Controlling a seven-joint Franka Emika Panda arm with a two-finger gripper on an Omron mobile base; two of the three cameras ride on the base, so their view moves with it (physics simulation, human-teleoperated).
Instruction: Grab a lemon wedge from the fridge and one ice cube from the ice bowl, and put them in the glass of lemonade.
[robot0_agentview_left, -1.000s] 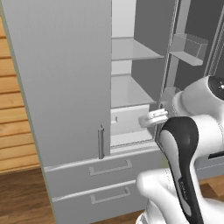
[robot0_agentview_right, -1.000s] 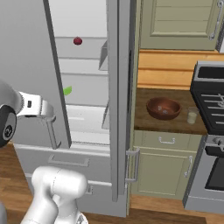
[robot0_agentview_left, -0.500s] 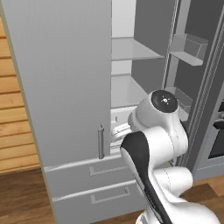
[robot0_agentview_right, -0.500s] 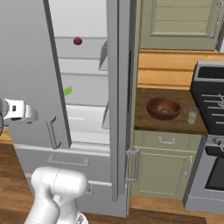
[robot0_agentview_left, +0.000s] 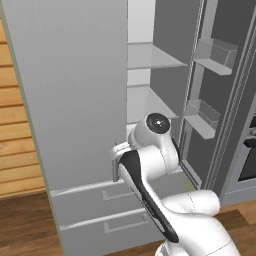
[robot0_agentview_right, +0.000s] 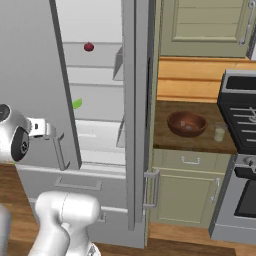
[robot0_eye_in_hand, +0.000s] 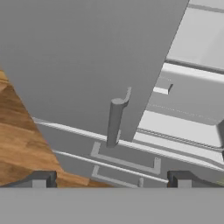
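With its jaws spread and holding nothing, the gripper (robot0_eye_in_hand: 111, 180) is lined up with the fridge (robot0_agentview_right: 100, 150) door handle (robot0_eye_in_hand: 114, 121), ready to close on it.

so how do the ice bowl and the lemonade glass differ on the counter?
The ice bowl is wide, shallow and reddish-brown; the glass of lemonade is narrow, upright and pale, translucent. The bowl is several times wider than the glass. The bowl sits nearer the fridge, the glass nearer the stove. Both stand on the same dark countertop, close together.
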